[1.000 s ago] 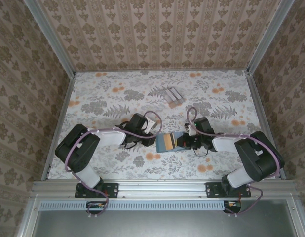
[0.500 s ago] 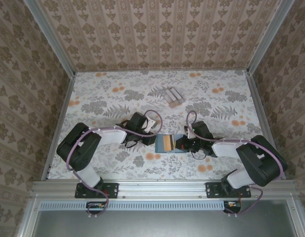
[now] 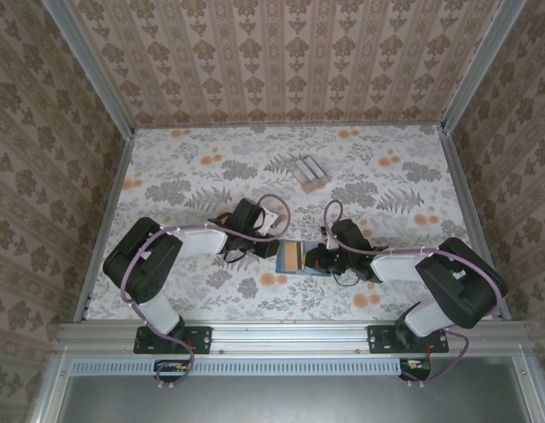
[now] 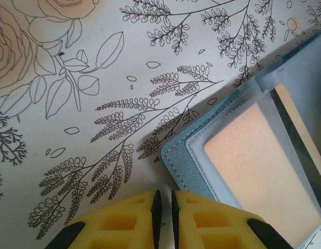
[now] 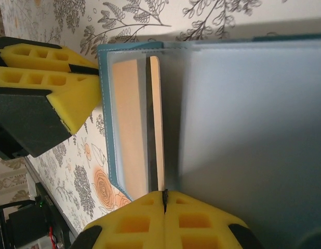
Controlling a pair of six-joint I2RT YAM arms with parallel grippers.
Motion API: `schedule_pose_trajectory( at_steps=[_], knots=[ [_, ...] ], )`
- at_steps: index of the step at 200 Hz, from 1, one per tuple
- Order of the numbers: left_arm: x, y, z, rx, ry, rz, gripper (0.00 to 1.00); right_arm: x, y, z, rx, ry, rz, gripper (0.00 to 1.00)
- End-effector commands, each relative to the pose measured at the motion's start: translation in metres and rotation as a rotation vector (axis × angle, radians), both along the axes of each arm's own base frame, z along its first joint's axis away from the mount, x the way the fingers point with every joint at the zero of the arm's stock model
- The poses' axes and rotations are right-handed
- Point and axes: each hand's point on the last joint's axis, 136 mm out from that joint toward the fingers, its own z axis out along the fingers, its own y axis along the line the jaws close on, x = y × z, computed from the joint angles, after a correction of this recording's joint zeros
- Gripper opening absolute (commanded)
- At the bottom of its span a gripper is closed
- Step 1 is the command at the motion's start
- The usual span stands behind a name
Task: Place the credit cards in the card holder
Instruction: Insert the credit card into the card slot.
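Note:
The teal card holder (image 3: 293,256) lies open on the flowered table between my two grippers. An orange-tan credit card (image 5: 126,119) sits behind its translucent pocket. My right gripper (image 5: 164,199) is shut on a second orange-tan card (image 5: 156,119), seen edge-on beside a dark stripe and reaching into the holder. In the left wrist view that card's stripe and tan edge (image 4: 301,129) show at the pocket's right side. My left gripper (image 4: 163,199) stands at the holder's left edge, towards the back, jaws a thin slit apart with nothing between. Its yellow fingers (image 5: 51,83) touch the holder's edge.
A pale grey slotted card stand (image 3: 308,170) stands farther back, right of centre. Patterned walls with metal rails close the table at the back and both sides. Bare flowered tabletop (image 3: 193,176) stretches left of and behind the grippers.
My right gripper has moved left with its card, closer over the holder. The visible part of the holder looks narrower. The left gripper has barely moved.

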Motion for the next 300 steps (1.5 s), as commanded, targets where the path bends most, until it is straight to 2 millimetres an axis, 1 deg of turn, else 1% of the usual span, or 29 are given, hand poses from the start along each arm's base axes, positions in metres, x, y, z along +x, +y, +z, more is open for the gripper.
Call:
schedule_pose_trajectory(
  at_steps=[1,22,37,53,62,79,95,107,123,138,160,172,187,205,219,231,246,258,270,279,300],
  knots=[
    [-0.006,0.007,-0.016,0.039,0.056,0.020,0.18,0.012,0.008,0.006,0.010,-0.004,-0.059,0.08],
    [-0.006,0.005,-0.014,0.033,0.069,0.015,0.18,0.009,0.013,0.006,0.002,-0.002,-0.040,0.12],
    [-0.007,0.007,-0.016,0.036,0.066,0.021,0.18,0.007,0.011,0.003,-0.020,0.014,-0.033,0.14],
    [-0.004,0.010,-0.018,0.046,0.073,0.032,0.18,0.004,0.010,0.004,-0.021,0.020,-0.031,0.24],
    [-0.004,0.009,-0.016,0.043,0.075,0.030,0.18,0.001,0.007,0.004,-0.039,0.019,-0.027,0.26],
    [-0.005,0.011,-0.017,0.043,0.071,0.035,0.18,-0.002,-0.002,0.002,-0.097,0.020,-0.020,0.28],
    [-0.003,0.013,-0.019,0.053,0.072,0.044,0.18,-0.003,-0.004,0.006,-0.109,0.015,-0.015,0.29],
    [-0.002,0.012,-0.017,0.050,0.075,0.039,0.18,-0.004,-0.005,0.008,-0.111,0.006,-0.012,0.29],
    [-0.003,0.011,-0.017,0.040,0.076,0.039,0.18,-0.002,-0.004,0.006,-0.122,0.009,-0.010,0.29],
    [-0.003,0.012,-0.020,0.046,0.081,0.043,0.18,-0.001,0.003,0.005,-0.100,0.025,-0.001,0.29],
    [-0.005,0.007,-0.018,0.028,0.094,0.031,0.18,0.000,0.007,-0.002,-0.136,0.037,0.006,0.38],
    [-0.006,0.009,-0.019,0.026,0.093,0.036,0.18,0.001,0.007,-0.005,-0.162,0.059,0.000,0.38],
    [-0.005,0.010,-0.019,0.033,0.096,0.040,0.18,0.001,0.013,-0.005,-0.171,0.059,0.012,0.36],
    [-0.006,0.007,-0.017,0.019,0.099,0.031,0.18,0.002,0.018,-0.008,-0.191,0.053,0.032,0.32],
    [-0.009,0.007,-0.019,0.015,0.104,0.033,0.18,0.002,0.022,-0.008,-0.186,0.063,0.039,0.26],
    [-0.008,0.007,-0.020,0.018,0.109,0.034,0.18,0.002,0.026,-0.005,-0.185,0.054,0.044,0.25],
    [-0.009,0.004,-0.017,0.012,0.110,0.024,0.17,0.002,0.024,-0.005,-0.208,0.039,0.043,0.25],
    [-0.010,0.005,-0.017,0.007,0.108,0.027,0.17,0.002,0.022,-0.004,-0.222,0.040,0.040,0.27],
    [-0.008,0.008,-0.018,0.015,0.105,0.036,0.17,0.001,0.020,0.001,-0.229,0.043,0.030,0.32],
    [-0.008,0.008,-0.018,0.016,0.106,0.036,0.17,0.000,0.014,0.005,-0.254,0.039,0.013,0.36],
    [-0.009,0.008,-0.016,0.006,0.109,0.035,0.17,0.000,0.003,0.018,-0.297,0.006,-0.013,0.39]
  ],
)
